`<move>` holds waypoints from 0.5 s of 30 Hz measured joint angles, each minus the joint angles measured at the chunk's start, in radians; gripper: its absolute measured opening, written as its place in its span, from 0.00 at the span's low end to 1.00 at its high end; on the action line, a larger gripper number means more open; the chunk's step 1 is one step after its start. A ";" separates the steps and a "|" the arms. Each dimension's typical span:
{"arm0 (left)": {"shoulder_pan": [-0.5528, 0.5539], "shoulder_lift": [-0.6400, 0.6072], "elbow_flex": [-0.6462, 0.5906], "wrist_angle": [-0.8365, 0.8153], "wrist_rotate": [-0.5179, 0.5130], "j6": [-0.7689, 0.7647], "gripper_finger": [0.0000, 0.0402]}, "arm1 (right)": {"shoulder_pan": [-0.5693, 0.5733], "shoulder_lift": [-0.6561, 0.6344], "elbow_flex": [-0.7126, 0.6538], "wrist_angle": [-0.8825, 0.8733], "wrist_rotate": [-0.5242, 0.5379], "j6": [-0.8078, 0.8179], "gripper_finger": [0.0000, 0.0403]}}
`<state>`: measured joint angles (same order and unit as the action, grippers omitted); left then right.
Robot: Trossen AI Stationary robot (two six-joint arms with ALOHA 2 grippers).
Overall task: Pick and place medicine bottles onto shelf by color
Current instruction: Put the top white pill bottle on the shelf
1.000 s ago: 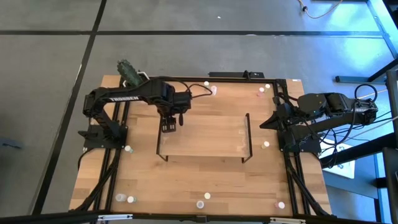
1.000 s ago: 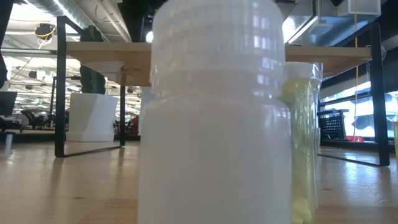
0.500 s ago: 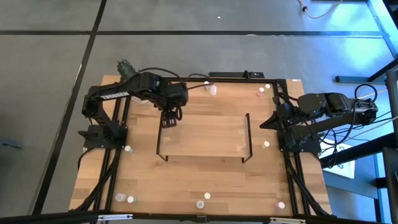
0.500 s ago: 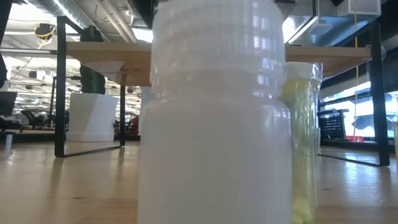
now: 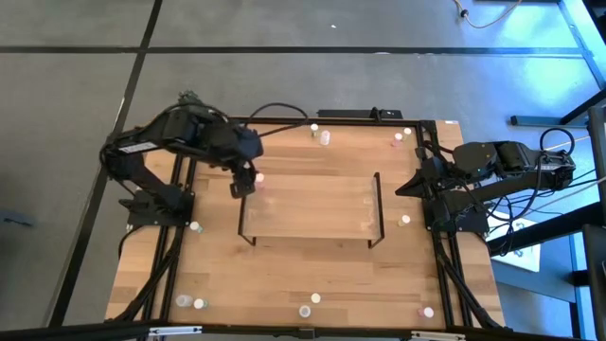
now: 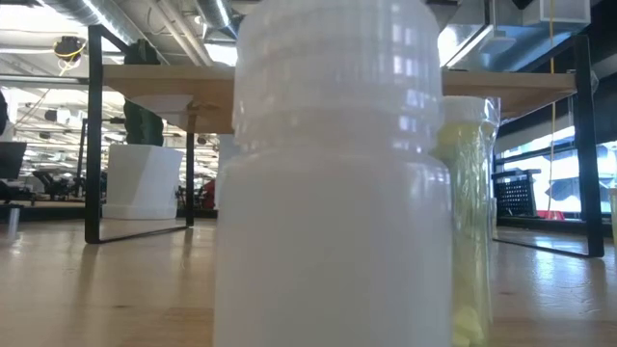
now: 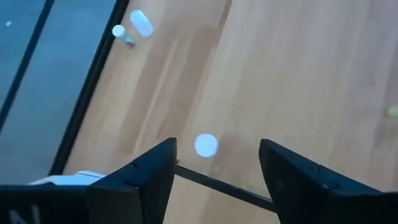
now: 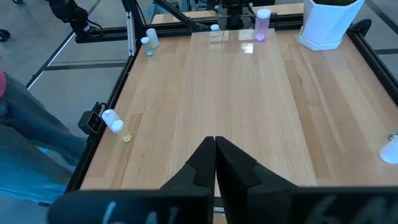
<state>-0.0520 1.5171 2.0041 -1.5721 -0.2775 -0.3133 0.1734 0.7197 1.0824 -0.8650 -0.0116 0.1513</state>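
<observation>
The left end effector (image 5: 242,187) hovered over the shelf's (image 5: 312,223) left end, fingers spread and empty, a pink bottle (image 5: 258,178) standing on the board just beside it. The right end effector (image 5: 405,187), pressed together, waited right of the shelf.

Shelf (image 5: 308,204) mid-table, one bottle (image 5: 258,177) on its left end.

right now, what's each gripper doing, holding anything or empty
Left gripper: open, holding nothing, above a pink bottle on the shelf.
Right gripper: shut, holding nothing, at the table's right edge.
</observation>
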 joint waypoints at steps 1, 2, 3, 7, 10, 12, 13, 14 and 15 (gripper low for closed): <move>-0.010 -0.006 0.000 0.001 0.000 -0.020 0.55 | 0.000 0.000 0.000 0.000 0.000 0.001 0.04; -0.020 -0.010 0.000 0.000 0.000 -0.037 0.55 | 0.000 0.000 0.000 0.000 0.000 0.001 0.04; -0.031 -0.015 0.000 0.001 0.000 -0.056 0.55 | 0.000 0.000 0.000 0.000 0.000 0.001 0.04; -0.081 -0.027 0.000 0.001 -0.002 -0.146 0.55 | 0.000 0.000 0.000 0.000 0.000 0.001 0.04; -0.121 -0.028 0.000 0.001 -0.001 -0.227 0.55 | 0.000 0.000 0.000 0.000 0.000 0.000 0.04; -0.149 -0.031 0.000 0.001 -0.002 -0.281 0.55 | 0.000 0.000 0.000 0.000 0.000 0.004 0.04; -0.161 -0.031 0.000 0.001 -0.002 -0.306 0.55 | 0.000 0.000 0.000 0.000 0.000 0.001 0.04; -0.175 -0.031 0.000 0.001 -0.002 -0.330 0.55 | 0.000 0.000 0.000 0.000 0.000 -0.003 0.04; -0.188 -0.031 0.000 0.001 -0.002 -0.355 0.55 | 0.000 0.000 0.000 0.000 0.000 -0.001 0.04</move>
<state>-0.2403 1.4860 2.0037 -1.5711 -0.2794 -0.6683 0.1738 0.7200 1.0824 -0.8650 -0.0116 0.1501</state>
